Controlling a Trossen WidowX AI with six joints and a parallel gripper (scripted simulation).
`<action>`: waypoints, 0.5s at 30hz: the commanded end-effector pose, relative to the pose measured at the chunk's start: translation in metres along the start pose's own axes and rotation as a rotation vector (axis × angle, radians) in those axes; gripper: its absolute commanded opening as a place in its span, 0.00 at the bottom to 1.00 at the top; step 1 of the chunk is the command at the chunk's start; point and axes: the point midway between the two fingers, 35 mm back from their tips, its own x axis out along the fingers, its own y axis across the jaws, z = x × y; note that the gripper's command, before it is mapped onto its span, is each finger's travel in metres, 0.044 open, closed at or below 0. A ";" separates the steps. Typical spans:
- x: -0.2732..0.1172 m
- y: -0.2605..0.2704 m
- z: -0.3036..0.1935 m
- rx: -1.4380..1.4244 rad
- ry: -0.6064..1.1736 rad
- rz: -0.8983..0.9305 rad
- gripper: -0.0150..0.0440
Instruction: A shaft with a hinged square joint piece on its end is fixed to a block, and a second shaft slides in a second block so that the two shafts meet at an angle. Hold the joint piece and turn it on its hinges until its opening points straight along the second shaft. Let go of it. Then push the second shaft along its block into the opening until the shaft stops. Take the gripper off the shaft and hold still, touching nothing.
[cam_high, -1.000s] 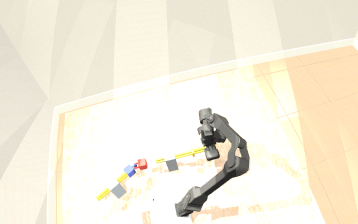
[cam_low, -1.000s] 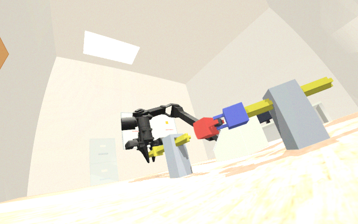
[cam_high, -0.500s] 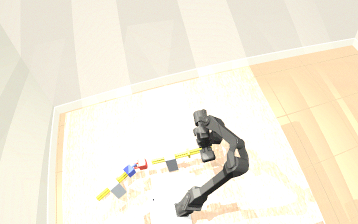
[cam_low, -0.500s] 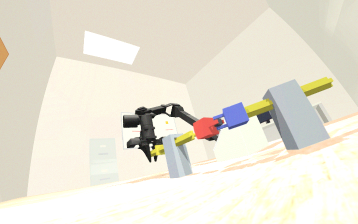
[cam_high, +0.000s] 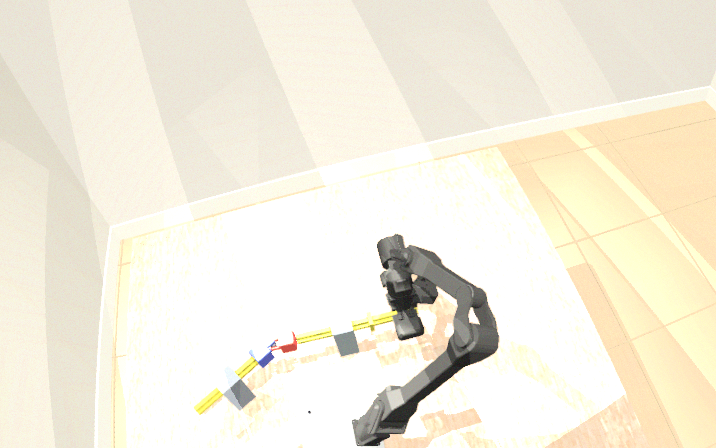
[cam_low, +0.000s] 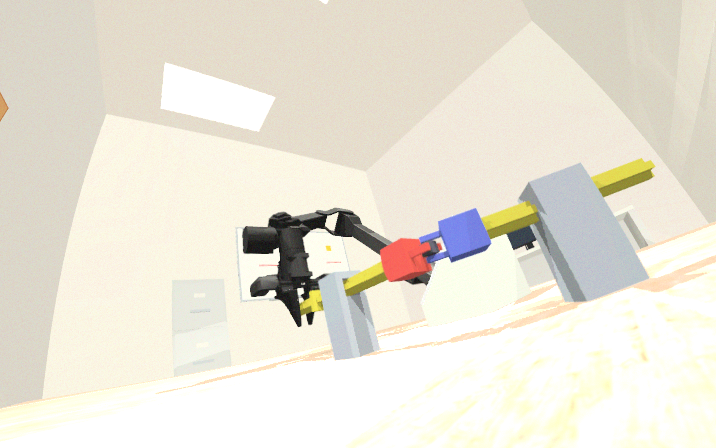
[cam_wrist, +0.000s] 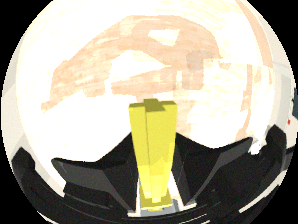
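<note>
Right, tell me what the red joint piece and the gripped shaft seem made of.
Red joint piece: possibly painted metal or plastic, matte; flat, even colour without glints.

Gripped shaft: likely plastic, smooth; uniform yellow, no grain.

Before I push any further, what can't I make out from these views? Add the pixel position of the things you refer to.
- Depth of the sliding shaft (cam_high: 313, 336) (cam_low: 364, 278) (cam_wrist: 152, 150) inside the red joint piece (cam_high: 287, 343) (cam_low: 405, 259): its walls hide the tip in the top and exterior views.
- Finger contact: the gripper's (cam_low: 305, 321) (cam_wrist: 156, 172) own body covers it in the top view.
- The red piece's opening, wrist view: out of frame.
- Hinge pins, top view: too small.
</note>
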 end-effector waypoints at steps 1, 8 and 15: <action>0.000 0.000 -0.007 0.001 -0.004 0.000 0.25; 0.001 0.000 -0.017 0.001 -0.004 0.000 0.25; 0.001 0.000 -0.028 0.001 -0.003 0.000 0.25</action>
